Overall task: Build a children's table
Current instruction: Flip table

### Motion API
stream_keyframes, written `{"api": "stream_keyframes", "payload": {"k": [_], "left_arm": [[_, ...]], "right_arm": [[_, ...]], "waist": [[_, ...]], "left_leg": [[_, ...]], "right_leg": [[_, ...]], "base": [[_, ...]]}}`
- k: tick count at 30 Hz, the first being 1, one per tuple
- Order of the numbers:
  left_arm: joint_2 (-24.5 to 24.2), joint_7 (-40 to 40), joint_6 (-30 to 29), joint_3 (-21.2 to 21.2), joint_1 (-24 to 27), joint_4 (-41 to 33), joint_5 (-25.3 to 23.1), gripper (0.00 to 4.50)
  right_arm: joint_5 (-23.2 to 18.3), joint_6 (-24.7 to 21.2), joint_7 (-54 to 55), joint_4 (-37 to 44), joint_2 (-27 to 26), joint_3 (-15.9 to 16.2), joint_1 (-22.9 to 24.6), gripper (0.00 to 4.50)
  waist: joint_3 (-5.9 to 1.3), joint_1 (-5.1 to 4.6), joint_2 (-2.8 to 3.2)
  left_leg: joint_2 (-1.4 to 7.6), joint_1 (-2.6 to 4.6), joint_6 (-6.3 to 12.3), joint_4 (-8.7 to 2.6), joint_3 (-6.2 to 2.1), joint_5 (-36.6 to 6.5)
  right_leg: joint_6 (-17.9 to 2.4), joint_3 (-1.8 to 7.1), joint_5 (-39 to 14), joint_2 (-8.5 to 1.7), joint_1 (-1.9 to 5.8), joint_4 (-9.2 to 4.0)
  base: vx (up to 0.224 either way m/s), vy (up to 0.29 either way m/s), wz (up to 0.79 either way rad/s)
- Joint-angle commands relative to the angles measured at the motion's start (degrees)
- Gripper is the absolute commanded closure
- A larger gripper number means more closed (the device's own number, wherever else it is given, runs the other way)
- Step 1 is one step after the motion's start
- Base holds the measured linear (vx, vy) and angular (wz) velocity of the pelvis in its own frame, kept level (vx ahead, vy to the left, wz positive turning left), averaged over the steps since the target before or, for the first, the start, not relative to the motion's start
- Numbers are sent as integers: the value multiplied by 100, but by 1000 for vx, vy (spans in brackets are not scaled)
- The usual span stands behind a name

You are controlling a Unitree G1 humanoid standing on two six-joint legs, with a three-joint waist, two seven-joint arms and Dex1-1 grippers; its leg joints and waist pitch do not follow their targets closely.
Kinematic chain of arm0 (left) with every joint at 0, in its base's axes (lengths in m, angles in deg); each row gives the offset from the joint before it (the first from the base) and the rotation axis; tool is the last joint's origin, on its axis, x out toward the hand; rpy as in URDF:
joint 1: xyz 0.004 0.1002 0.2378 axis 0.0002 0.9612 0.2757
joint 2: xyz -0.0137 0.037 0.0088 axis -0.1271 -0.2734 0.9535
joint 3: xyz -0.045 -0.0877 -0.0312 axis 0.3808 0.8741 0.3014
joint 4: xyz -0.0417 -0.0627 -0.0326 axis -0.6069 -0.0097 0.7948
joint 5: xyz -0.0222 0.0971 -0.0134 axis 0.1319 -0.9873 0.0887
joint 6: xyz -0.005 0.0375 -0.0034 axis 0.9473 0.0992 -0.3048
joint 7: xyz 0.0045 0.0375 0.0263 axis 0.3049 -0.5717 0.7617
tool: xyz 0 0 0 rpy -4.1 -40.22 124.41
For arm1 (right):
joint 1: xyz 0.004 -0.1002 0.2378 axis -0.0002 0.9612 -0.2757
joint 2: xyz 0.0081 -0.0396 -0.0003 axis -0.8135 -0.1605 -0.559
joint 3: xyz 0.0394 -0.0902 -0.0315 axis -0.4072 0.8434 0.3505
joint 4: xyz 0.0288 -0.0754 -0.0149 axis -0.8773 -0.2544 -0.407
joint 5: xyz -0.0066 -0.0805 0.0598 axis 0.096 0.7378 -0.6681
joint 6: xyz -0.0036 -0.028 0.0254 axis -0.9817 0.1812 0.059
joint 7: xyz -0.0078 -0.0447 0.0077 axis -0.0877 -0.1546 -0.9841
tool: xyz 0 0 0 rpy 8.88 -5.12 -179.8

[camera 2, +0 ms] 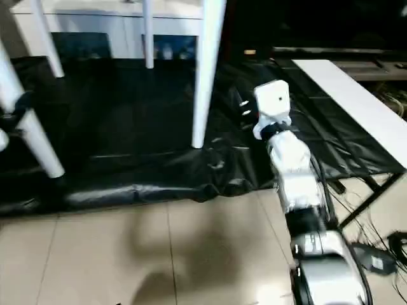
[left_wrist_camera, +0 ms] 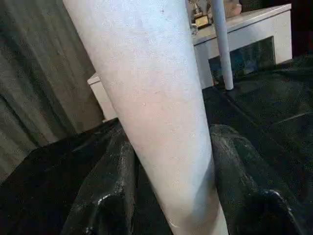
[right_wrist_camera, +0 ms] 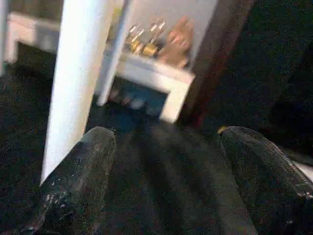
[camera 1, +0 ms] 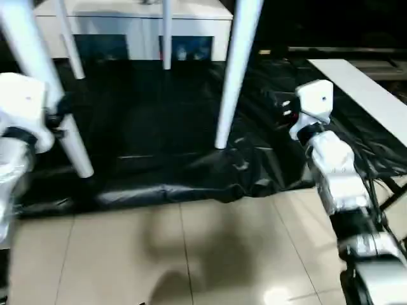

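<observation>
Nearest is bare tiled floor [camera 1: 191, 254]; beyond it the black cover [camera 1: 165, 190] spreads under the work.

The children's table stands upright on that cover. Its top is out of frame above; four white legs come down into view. The near-left leg [camera 1: 54, 108] slants to a foot at about 9 o'clock in the head view. The near-right leg [camera 1: 235, 76] lands near centre. Two far legs [camera 1: 166, 35] stand at about 10 and 11 o'clock, before the white cabinet [camera 1: 133, 28].

The left gripper [left_wrist_camera: 171, 196] has its jaws closed around the near-left leg, low on the shaft; the wrist view shows a black finger [left_wrist_camera: 110, 196] pressed to either side of the tube. The right gripper [camera 1: 280, 105] sits at about 2 o'clock, apart from the near-right leg, jaws wide open and empty, with the fingers [right_wrist_camera: 80, 181] spread and that leg just off to one side of them. A white board [camera 1: 362, 95] lies further right.

With all four legs seemingly seated and the table on its feet, assembly looks nearly done; the step in hand seems to be steadying or placing it. Next, the right gripper would likely need to swing toward 9 o'clock onto the near-right leg and close, or the left release if the table stands firm. Whether the leg sockets are fully home cannot be told.
</observation>
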Motion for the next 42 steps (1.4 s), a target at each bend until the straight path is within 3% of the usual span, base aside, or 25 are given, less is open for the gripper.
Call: {"api": "stream_keyframes", "payload": {"k": [1,2,7,9,10,12,15,16,17,23,27,28,31,33,39,41,42], "left_arm": [[-322,-184,79,-101,228,236,-412,260],[-286,-317,119,-23,245,259,-246,260],[-345,-862,150,-11,372,232,90,260],[-433,-1074,53,-11,471,214,167,260],[-470,-1185,27,-1,540,196,217,260],[-544,-1333,3,33,700,146,269,260],[-629,-1417,29,103,880,64,270,260],[-680,-1432,22,158,961,8,259,260],[-763,-1453,-26,260,1074,-90,281,260],[-988,-1602,-175,485,1341,-278,346,260],[-1082,-1704,-166,590,1430,-343,442,260],[-1105,-1730,-158,566,1416,-337,457,260],[-1150,-1778,-178,525,1415,-347,454,260],[-1161,-1809,-176,495,1377,-338,472,260],[-1148,-1766,-14,322,1147,-134,411,260],[-1140,-1768,40,276,1092,-81,389,260],[-1120,-1755,82,220,1018,-6,352,260]], "right_arm": [[-117,-114,-557,-415,3,61,-253,77],[-187,-86,-871,-742,-47,59,-413,77],[-138,115,-1426,-1979,-173,41,-1126,77],[-64,234,-1293,-2449,-256,-29,-1510,77],[-55,268,-1292,-2622,-301,-59,-1666,77],[-77,337,-1347,-2932,-377,-120,-1931,77],[55,448,-1173,-3257,-427,-81,-2191,77],[82,459,-1093,-3376,-461,-90,-2294,77],[92,435,-1025,-3548,-537,-120,-2435,77],[173,358,-1239,-3902,-779,-114,-2624,77],[152,231,-1538,-4040,-898,-197,-2678,77],[200,238,-1595,-4063,-920,-169,-2687,77],[283,262,-1753,-4097,-974,-124,-2701,77],[331,295,-1953,-4112,-1019,-84,-2719,77],[334,434,-2601,-4050,-1030,-49,-2646,77],[326,490,-2709,-4025,-1008,-56,-2590,77],[313,583,-2818,-3982,-973,-66,-2497,77]], "waist": [[-338,32,236],[-343,3,223],[-328,-2,240],[-358,52,215],[-356,59,192],[-347,63,222],[-343,71,187],[-346,78,117],[-351,90,144],[-346,76,135],[-338,112,168],[-337,126,201],[-331,143,187],[-333,176,234],[-344,236,239],[-345,243,292],[-346,245,280]], "left_leg": [[-101,-65,-32,-412,122,-1670],[-95,-85,1,-410,116,-1673],[-58,-43,62,-401,123,-1775],[-46,-55,63,-396,126,-1420],[-45,-58,77,-400,137,-1367],[-36,-67,82,-402,137,-1297],[-26,-77,86,-413,140,-1195],[-27,-75,97,-419,147,-1171],[-26,-73,86,-413,144,-1098],[-22,-67,111,-429,148,-1171],[-11,-38,123,-441,144,-1372],[-11,-38,116,-440,138,-1396],[-6,-41,127,-440,143,-1368],[-5,-33,109,-438,142,-1373],[0,-26,101,-432,143,-1410],[-3,-17,94,-423,142,-1475],[-1,-12,93,-426,145,-1498]], "right_leg": [[-1023,272,-1304,-331,285,-512],[-1092,265,-1334,-343,299,-509],[-1315,265,-1299,-350,242,-503],[-1464,273,-894,-357,259,-428],[-1475,273,-821,-353,262,-432],[-1515,275,-680,-358,267,-408],[-1524,283,-605,-374,272,-387],[-1507,278,-600,-367,288,-398],[-1525,290,-518,-380,281,-367],[-1497,294,-504,-394,293,-371],[-1514,294,-619,-389,265,-378],[-1518,294,-634,-395,263,-374],[-1530,300,-631,-398,264,-376],[-1542,297,-602,-398,256,-373],[-1566,296,-489,-391,264,-358],[-1587,292,-492,-388,254,-356],[-1583,289,-515,-386,254,-366]], "base": [[0,0,0],[0,0,0],[0,0,0],[0,0,0],[0,0,0],[0,0,0],[0,0,0],[0,0,0],[0,0,0],[0,0,0],[0,0,0],[0,0,0],[0,0,0],[0,0,0],[0,0,0],[0,0,0],[0,0,0]]}}
